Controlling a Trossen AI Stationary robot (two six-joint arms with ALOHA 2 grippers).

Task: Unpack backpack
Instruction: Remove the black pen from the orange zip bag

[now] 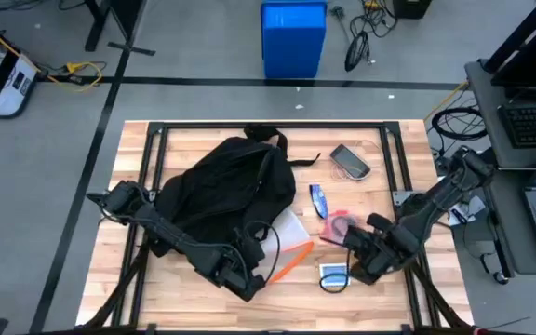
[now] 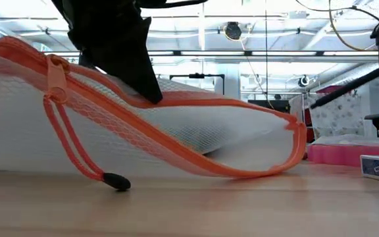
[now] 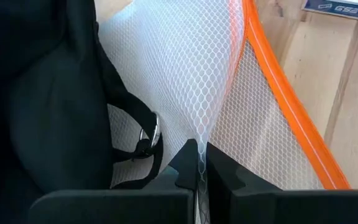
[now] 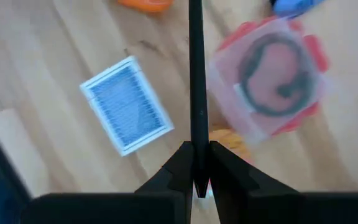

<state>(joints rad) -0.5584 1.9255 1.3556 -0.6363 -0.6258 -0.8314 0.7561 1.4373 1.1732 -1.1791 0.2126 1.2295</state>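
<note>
Backpack (image 1: 220,181): You had it lying on its side on the left half of the table (image 1: 203,302), a large slumped heap of black fabric, straps trailing toward the far edge.
Backpack handling: I judged it soft and shapeless, so it would sag and drag rather than lift as one piece. The fabric looked matte, not slippery. The top handle or a strap would be your firmest hold.
Mesh pouch (image 3: 222,93): White netting with orange zip trim lay at the bag's near-right side, part under black fabric. In the low view its orange pull cord (image 2: 71,141) hung to the table.
Pouch handling: It appeared light, limp and easily snagged; I would expect it to fold when pulled.
Left end effector (image 3: 201,163): Your left arm sat at the bag's near corner, fingers pressed together on a pinch of the white netting.
Right end effector (image 4: 197,163): Your right arm hung over the right half of the table, fingers together on a thin, stiff black stick pointing away from them.
Items already out: A pink-lidded case (image 4: 267,68) and a blue card box (image 4: 127,104) lay beneath the right arm; a blue object (image 1: 318,199) and a dark grey mouse-like item (image 1: 350,161) lay farther back.
Risk noted: The netting could tear or slip free if you pulled while the bag's fabric weighed on it.
</note>
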